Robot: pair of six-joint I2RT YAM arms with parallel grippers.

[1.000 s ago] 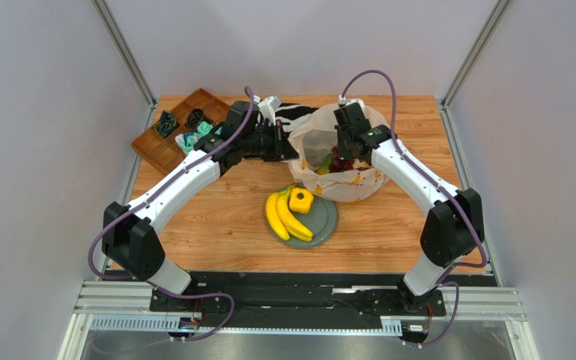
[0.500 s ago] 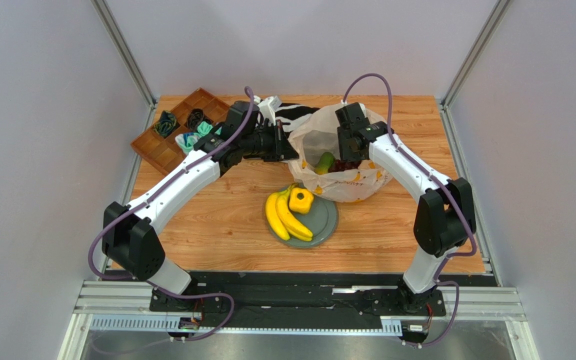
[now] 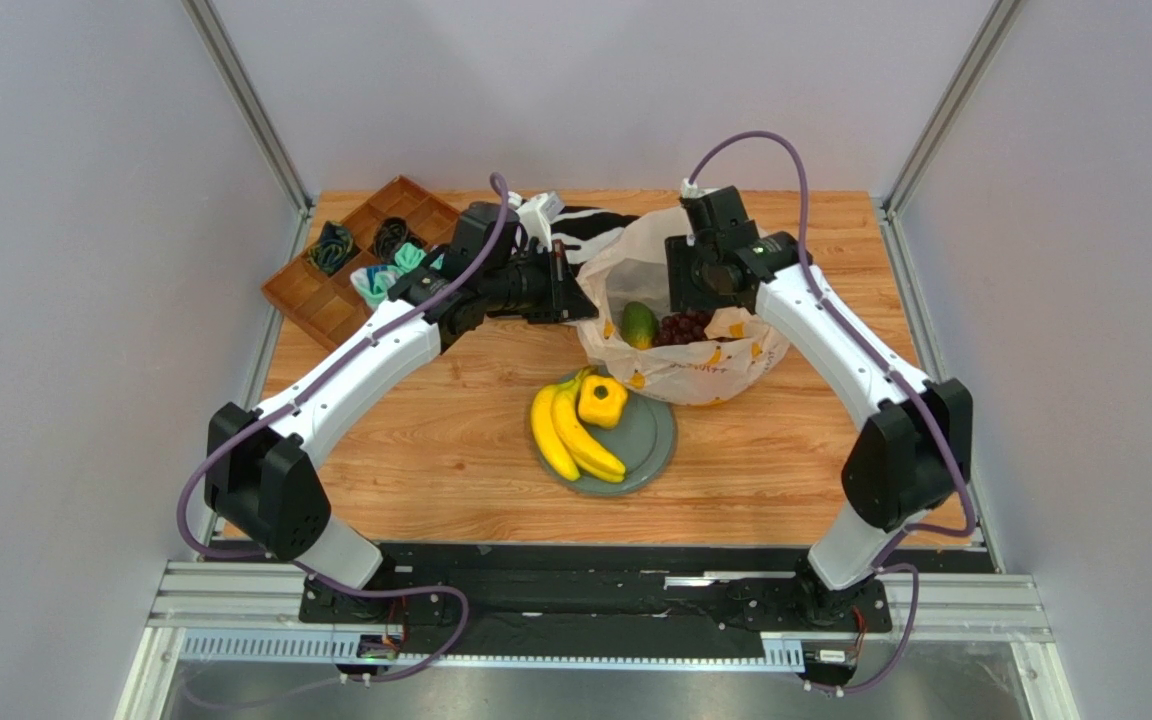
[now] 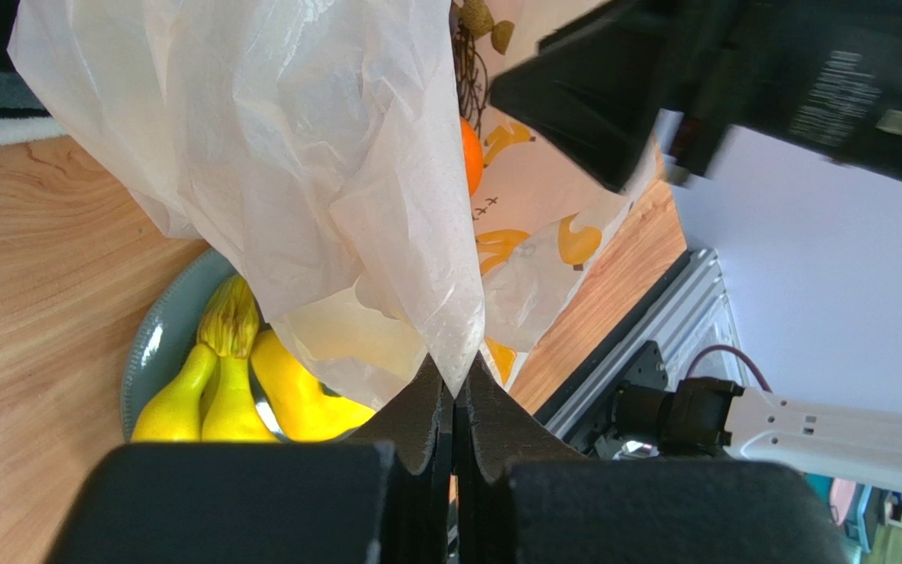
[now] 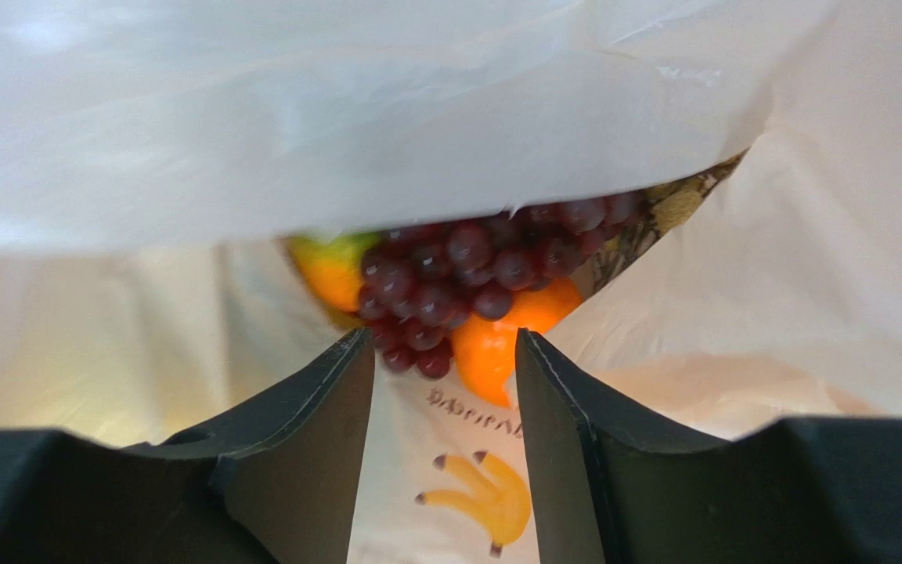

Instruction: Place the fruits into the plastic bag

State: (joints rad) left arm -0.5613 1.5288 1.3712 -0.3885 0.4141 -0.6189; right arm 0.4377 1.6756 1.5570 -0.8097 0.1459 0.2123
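Wooden tray (image 3: 363,258): sits at the far left corner of the tabletop (image 3: 432,435); its compartments hold small dark and teal items too small to tell apart.
Left gripper (image 4: 455,400): pressed together, pinching a fold of thin film at the bag's left rim and holding that side raised.
Zebra cloth (image 3: 587,225): lies at the far edge, just behind the left gripper and partly hidden by the bag.
Bananas (image 3: 567,432): a yellow bunch lying on the left half of the plate, outside the bag.
Small yellow fruit (image 3: 602,399): on the plate, touching the bananas near their stem end.
Grey plate (image 3: 657,438): near the middle of the tabletop, its far rim tucked under the bag's front.
Plastic bag (image 3: 705,365): translucent and crinkled with yellow banana prints, standing behind the plate with its mouth open upward.
Orange-green fruit (image 3: 638,324): inside the bag, at the left.
Dark grapes (image 5: 468,276): inside the bag, piled between the orange-green fruit and the orange.
Orange (image 5: 503,343): at the bag's bottom, under the grapes.
Right gripper (image 5: 442,341): spread and holding nothing, pointing down into the bag's mouth above the grapes.
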